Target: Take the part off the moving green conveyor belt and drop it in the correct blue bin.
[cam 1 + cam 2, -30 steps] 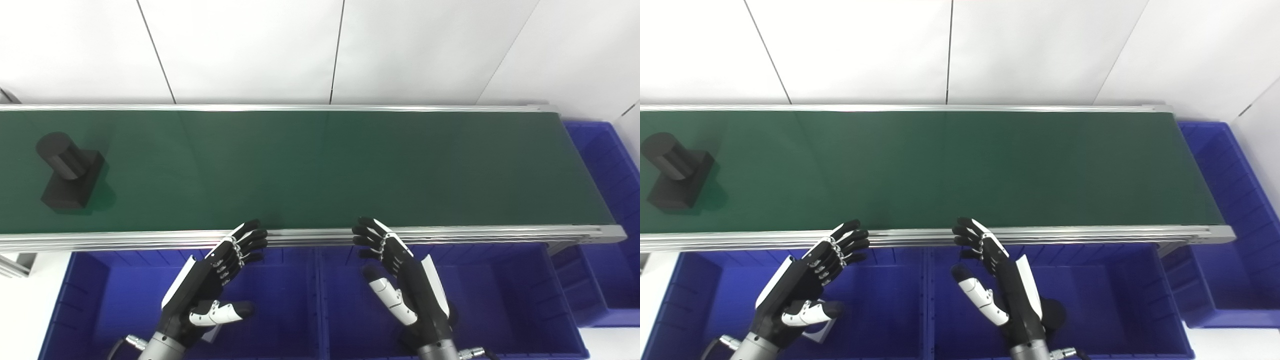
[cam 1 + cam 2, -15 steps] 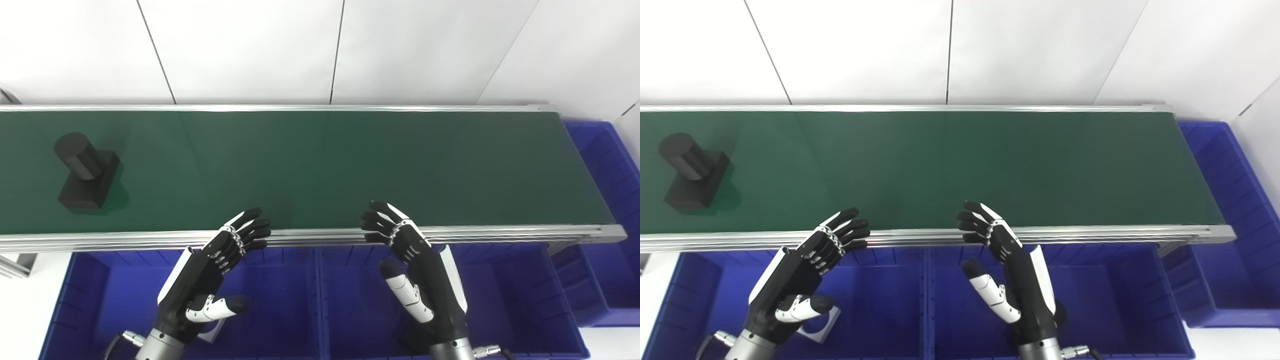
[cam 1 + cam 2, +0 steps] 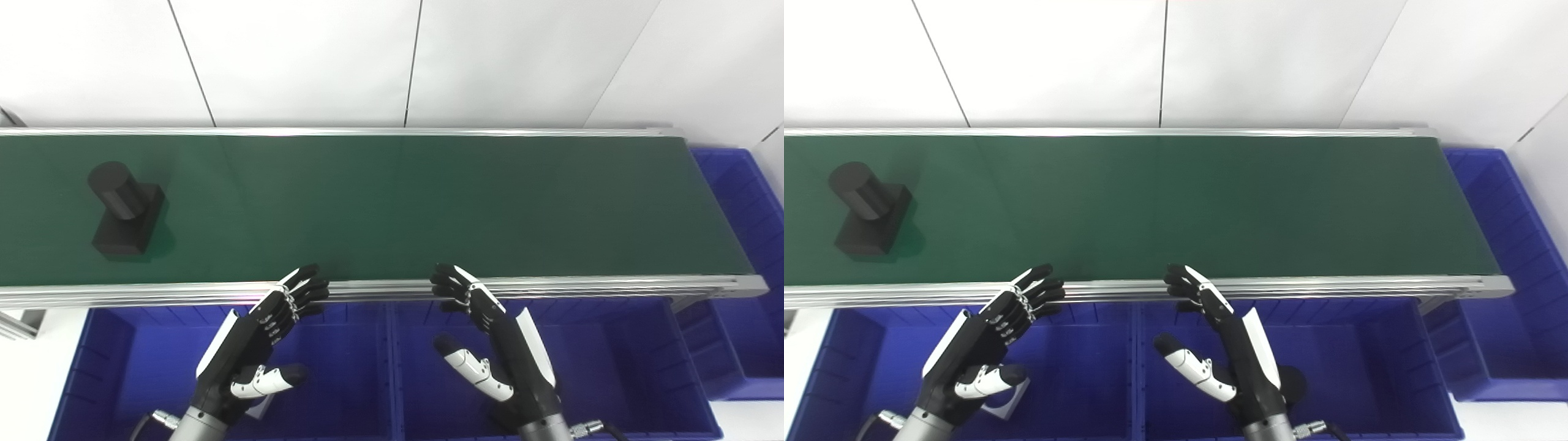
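Both hands (image 3: 257,343) far right of part (image 3: 125,211)

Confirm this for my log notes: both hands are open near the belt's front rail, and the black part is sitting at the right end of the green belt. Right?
Not quite. The black part sits toward the left end of the green belt, as the left eye view shows. The rest holds: the left hand and right hand are open near the front rail.
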